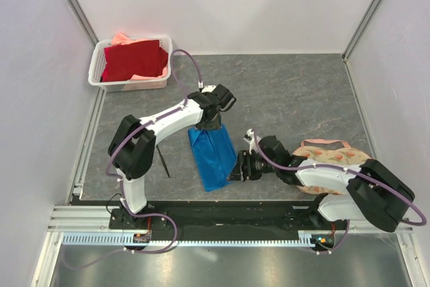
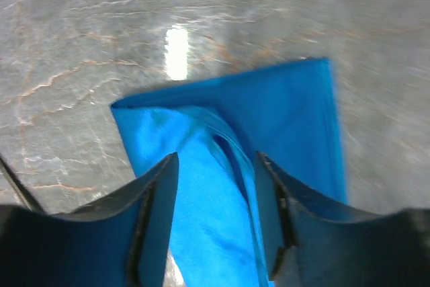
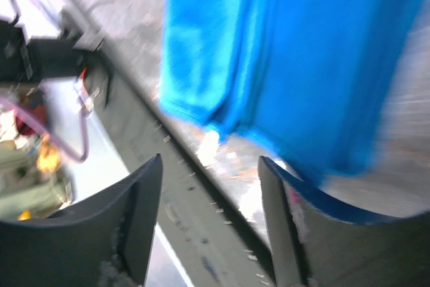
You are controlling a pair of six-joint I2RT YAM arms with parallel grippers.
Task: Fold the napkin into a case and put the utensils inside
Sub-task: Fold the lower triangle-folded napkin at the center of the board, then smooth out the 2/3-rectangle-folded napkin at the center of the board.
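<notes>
Nearest: the left gripper (image 2: 215, 220) fills the bottom of its wrist view. Its dark fingers (image 2: 158, 226) stand apart, and a raised fold of the napkin (image 1: 213, 156) fills the gap between them.
Left grip: spread. No pinch on the cloth can be made out.
Right gripper (image 3: 209, 220): spread, with nothing between its fingers. The blue cloth lies just past the fingertips.
Napkin: folded into a long, narrow, layered strip. It lies left of the middle of the counter (image 1: 295, 92) and reaches toward the near edge.
Napkin to grippers: the left gripper sits over the strip's far end. The right gripper is at the strip's right long side, close to its near end.
Utensil (image 1: 163, 161): one thin black stick lies on the counter left of the napkin, apart from it. Its kind is too small to tell.
Hidden: the left wrist covers the napkin's far end in the top view. The right arm covers part of the peach floral mat (image 1: 336, 156) by the near right corner.
Blur: the right wrist view is smeared, so the cloth's layers there are unclear.
Far left corner: a white basket (image 1: 97, 65) holds a dark red cloth (image 1: 134, 62).
Edges: the napkin's near end lies close to the black base rail (image 1: 222, 208) along the near edge.
Room: bare grey counter runs from the napkin to the far edge and the far right corner.
</notes>
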